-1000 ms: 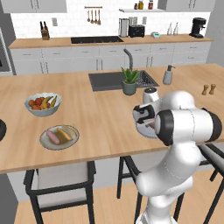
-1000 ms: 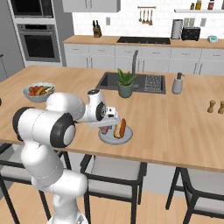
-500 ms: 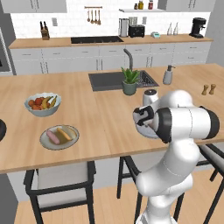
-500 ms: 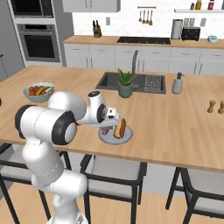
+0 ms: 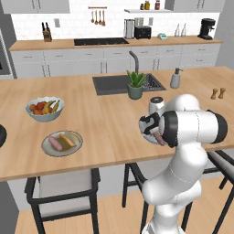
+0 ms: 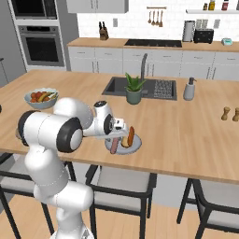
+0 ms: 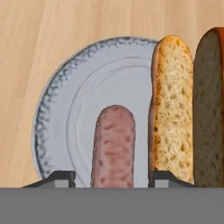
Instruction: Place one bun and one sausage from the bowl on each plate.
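Note:
My gripper (image 7: 111,177) hangs just above the near plate (image 7: 78,113), its jaws open. A pinkish sausage (image 7: 113,146) stands between the fingertips (image 7: 61,178) with a gap on each side, its far end over the plate. An orange-brown bun (image 7: 171,109) lies beside it on the plate's right part. From the right base view the sausage (image 6: 114,145) tilts steeply at the plate (image 6: 133,148) below the gripper (image 6: 115,137), next to the bun (image 6: 130,136). The other plate (image 5: 49,149) holds a sausage (image 5: 55,143) and a yellow bun (image 5: 67,140). The dark bowl (image 5: 1,135) shows at the left edge.
A pale fruit bowl (image 5: 44,108) sits behind the left plate. A potted plant (image 5: 135,85) and the sink (image 5: 114,84) lie beyond the gripper. Salt and pepper shakers (image 5: 217,93) stand far right. Stools stand under the counter's front edge (image 5: 68,165).
The jaws have parted and let go of the sausage, which now stands loose between them over the plate. The arm has hardly moved.

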